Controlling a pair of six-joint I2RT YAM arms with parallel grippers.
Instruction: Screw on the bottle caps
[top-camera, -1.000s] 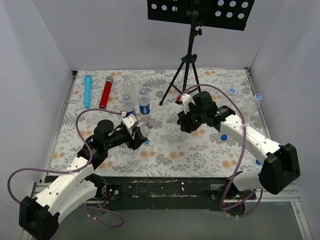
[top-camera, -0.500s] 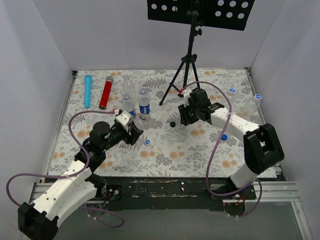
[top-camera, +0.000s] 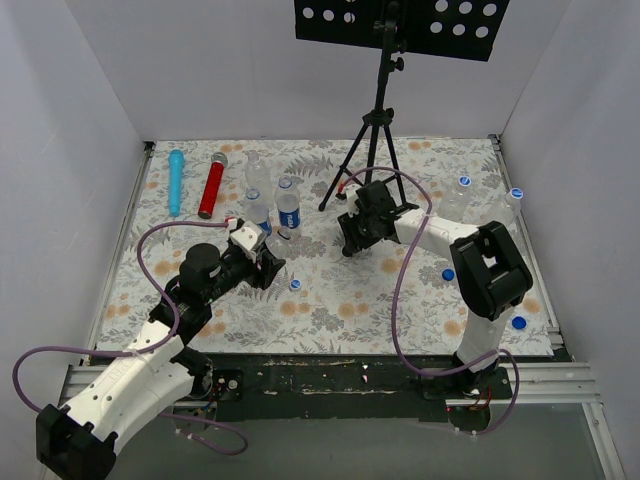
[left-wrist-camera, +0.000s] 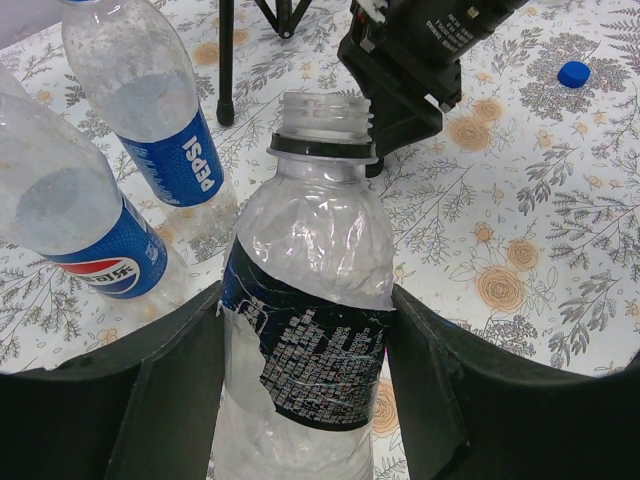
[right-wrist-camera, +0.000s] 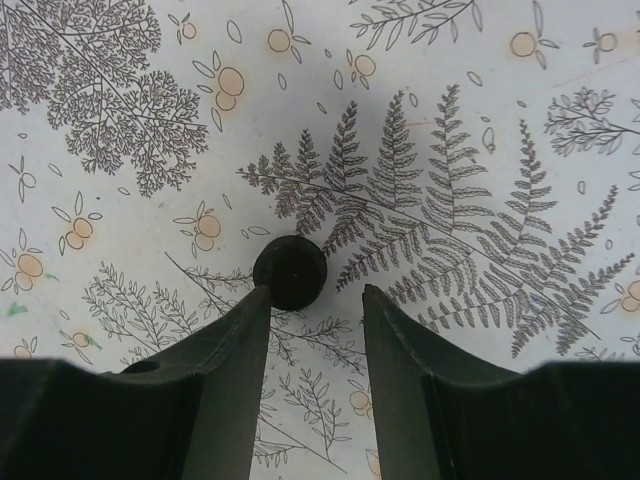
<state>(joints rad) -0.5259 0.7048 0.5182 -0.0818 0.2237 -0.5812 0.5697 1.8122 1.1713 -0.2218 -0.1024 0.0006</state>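
My left gripper (top-camera: 262, 262) is shut on an uncapped clear bottle with a torn black label (left-wrist-camera: 310, 330), and its open neck (left-wrist-camera: 322, 115) points towards the right gripper. My right gripper (top-camera: 349, 243) is open and low over the mat. In the right wrist view a black cap (right-wrist-camera: 290, 270) lies flat on the mat just ahead of my right gripper (right-wrist-camera: 315, 295), touching the tip of the left finger (right-wrist-camera: 235, 380). Loose blue caps lie in the top view beside the left gripper (top-camera: 295, 284) and right of centre (top-camera: 448, 274).
Two Pepsi bottles (top-camera: 289, 210) (top-camera: 258, 207) stand behind the left gripper. A blue cylinder (top-camera: 176, 180) and a red cylinder (top-camera: 212, 185) lie at the back left. A black tripod stand (top-camera: 375, 130) rises behind the right gripper. More blue caps sit at the right (top-camera: 518, 322) (top-camera: 516, 192).
My right gripper has moved left and down to the black cap. My left gripper drew back slightly with the bottle, then held still.
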